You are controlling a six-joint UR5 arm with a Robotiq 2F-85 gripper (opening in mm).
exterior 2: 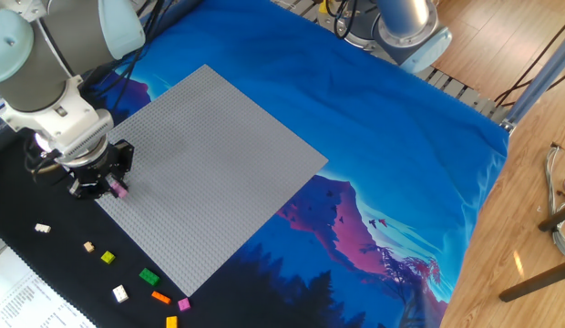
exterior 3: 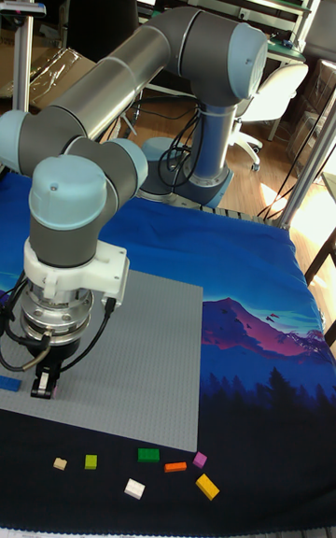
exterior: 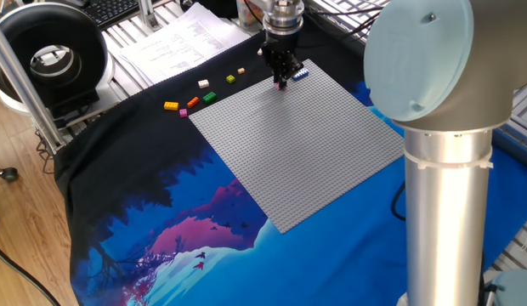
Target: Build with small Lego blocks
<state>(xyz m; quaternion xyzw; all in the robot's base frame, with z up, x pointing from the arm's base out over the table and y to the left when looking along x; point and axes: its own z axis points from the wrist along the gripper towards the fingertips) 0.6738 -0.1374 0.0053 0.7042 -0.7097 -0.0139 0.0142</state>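
My gripper (exterior: 280,80) (exterior 2: 113,188) (exterior 3: 42,390) points straight down at the grey baseplate's (exterior: 306,144) edge nearest the loose bricks. It is shut on a small pink brick (exterior: 278,83) (exterior 2: 119,190) that sits at plate level. A blue brick (exterior: 299,74) (exterior 3: 7,385) rests on the plate edge just beside the fingers. Several loose small Lego blocks lie on the black cloth off the plate: yellow (exterior: 171,106), green (exterior: 210,97) (exterior 2: 149,276), white (exterior: 203,83) (exterior 2: 120,293), orange (exterior 2: 160,297), pink (exterior 2: 183,304), tan (exterior 2: 43,228).
The baseplate (exterior 2: 210,164) lies on a blue printed cloth (exterior 2: 392,137). Papers (exterior: 183,42) and a black round device (exterior: 51,55) sit beyond the loose bricks. The arm's base column (exterior: 446,212) stands at the plate's far side.
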